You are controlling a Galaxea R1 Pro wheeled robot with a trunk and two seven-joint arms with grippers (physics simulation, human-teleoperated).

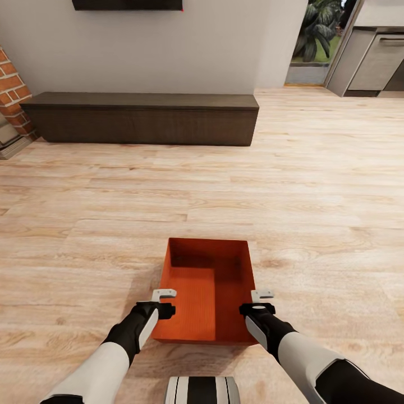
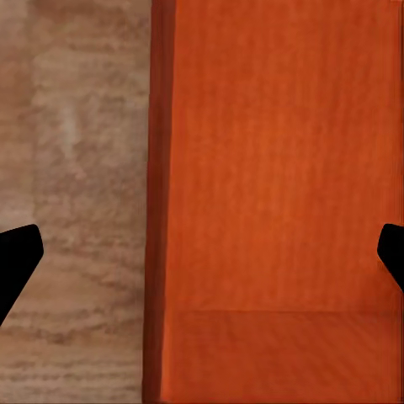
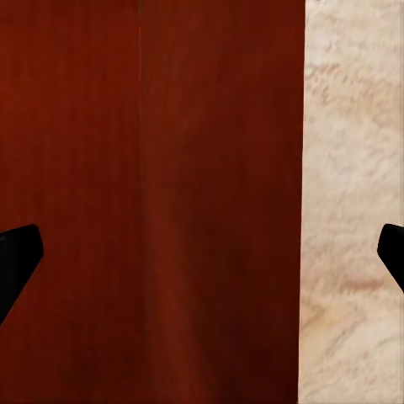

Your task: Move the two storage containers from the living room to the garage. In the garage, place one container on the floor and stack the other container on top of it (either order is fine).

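One orange-red storage container [image 1: 210, 286] stands open-topped on the light wood living room floor, just in front of me. My left gripper [image 1: 164, 294] hovers at its left wall and my right gripper [image 1: 261, 294] at its right wall. In the left wrist view, the left gripper [image 2: 202, 261] is open, its dark fingertips [image 2: 18, 259] set wide on either side of the container's wall [image 2: 157, 210]. The right wrist view shows the right gripper [image 3: 202, 261] open the same way over the container's shaded inside [image 3: 151, 168] and wall edge. Neither gripper holds anything.
A long dark low cabinet [image 1: 143, 118] runs along the beige wall ahead. Brickwork [image 1: 11, 84] stands at the far left. A doorway with plants [image 1: 317, 39] and grey kitchen units [image 1: 376, 56] lie at the back right. Wood flooring [image 1: 314, 185] spreads all around.
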